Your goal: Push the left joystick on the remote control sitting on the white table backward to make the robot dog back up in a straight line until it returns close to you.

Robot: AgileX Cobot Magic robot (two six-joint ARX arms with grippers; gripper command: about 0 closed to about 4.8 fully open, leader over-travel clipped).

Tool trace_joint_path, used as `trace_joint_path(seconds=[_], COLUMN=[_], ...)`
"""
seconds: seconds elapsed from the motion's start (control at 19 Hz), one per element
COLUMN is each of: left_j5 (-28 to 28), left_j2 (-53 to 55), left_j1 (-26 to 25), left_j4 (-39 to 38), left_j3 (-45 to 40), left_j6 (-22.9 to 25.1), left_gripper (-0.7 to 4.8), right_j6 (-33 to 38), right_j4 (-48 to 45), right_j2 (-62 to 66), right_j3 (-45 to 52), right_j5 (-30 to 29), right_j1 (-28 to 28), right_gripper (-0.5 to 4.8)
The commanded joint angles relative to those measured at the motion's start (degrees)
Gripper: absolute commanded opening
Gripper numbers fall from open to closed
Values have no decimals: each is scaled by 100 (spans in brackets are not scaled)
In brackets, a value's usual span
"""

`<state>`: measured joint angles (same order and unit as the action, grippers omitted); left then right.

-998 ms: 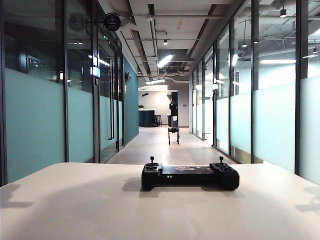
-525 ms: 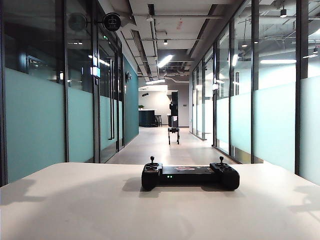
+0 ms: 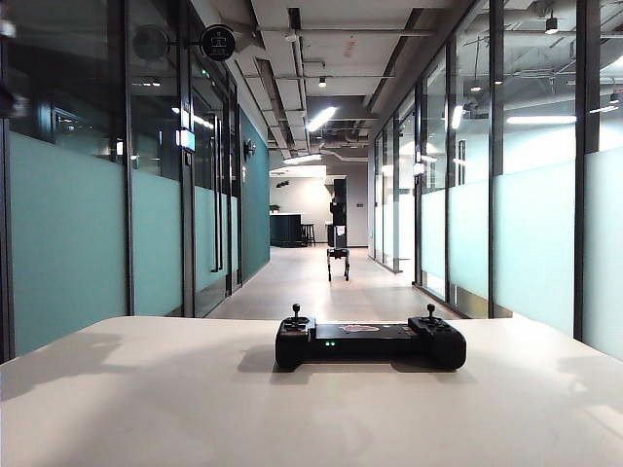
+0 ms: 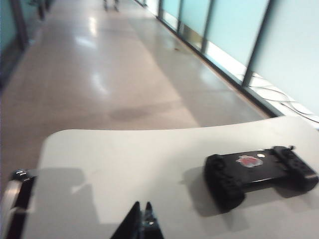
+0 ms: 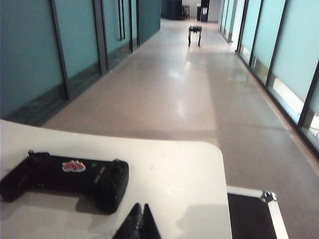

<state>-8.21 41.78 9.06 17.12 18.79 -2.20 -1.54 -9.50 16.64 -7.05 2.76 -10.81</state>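
Note:
The black remote control [image 3: 370, 342] lies across the middle of the white table [image 3: 146, 399]. Its left joystick [image 3: 296, 311] stands upright, with nothing touching it. Far down the corridor stands the robot dog [image 3: 338, 261], which also shows in the right wrist view [image 5: 195, 32]. Only my left gripper shows, at the left edge of the exterior view. My left gripper [image 4: 142, 205] hangs shut and empty over bare table, well short of the remote control [image 4: 259, 172] and off its left end. My right gripper [image 5: 140, 206] is shut and empty too, high above the table and off the right end of the remote control [image 5: 65, 177].
Frosted glass walls [image 3: 68, 243] line both sides of the long corridor. A black case with metal edging [image 5: 254, 214] sits below the table's right side, and a similar case [image 4: 12, 209] sits below its left side. The table's far edge [image 5: 149, 142] is rounded.
The remote control and the robot dog have not moved. The shadows at the table's left and right edges have shifted and spread.

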Motion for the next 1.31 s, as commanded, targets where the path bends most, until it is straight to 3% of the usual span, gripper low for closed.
trace_joint_path(seconds=[0.05, 0.32, 0.74, 1.16, 1.31], left_j5=[-98, -85, -518, -734, -750], left_j2=[535, 1591, 2865, 3471, 3523], left_j1=[223, 629, 651, 662, 662], left_j4=[461, 664, 660, 673, 702], left_j3=[157, 557, 1390, 1707, 1720], left_j6=[22, 22, 0, -4, -2], left_gripper=[-5, -5, -5, -5, -5], right_j6=[4, 2, 2, 4, 2], right_j4=[-350, -894, -1829, -2929, -2938], right_j2=[306, 1088, 2382, 3729, 4194], right_j3=[-24, -24, -26, -42, -291], right_j5=[-162, -236, -402, -446, -498], right_j1=[-2, -79, -136, -138, -140], right_gripper=[-6, -6, -6, -6, -6])
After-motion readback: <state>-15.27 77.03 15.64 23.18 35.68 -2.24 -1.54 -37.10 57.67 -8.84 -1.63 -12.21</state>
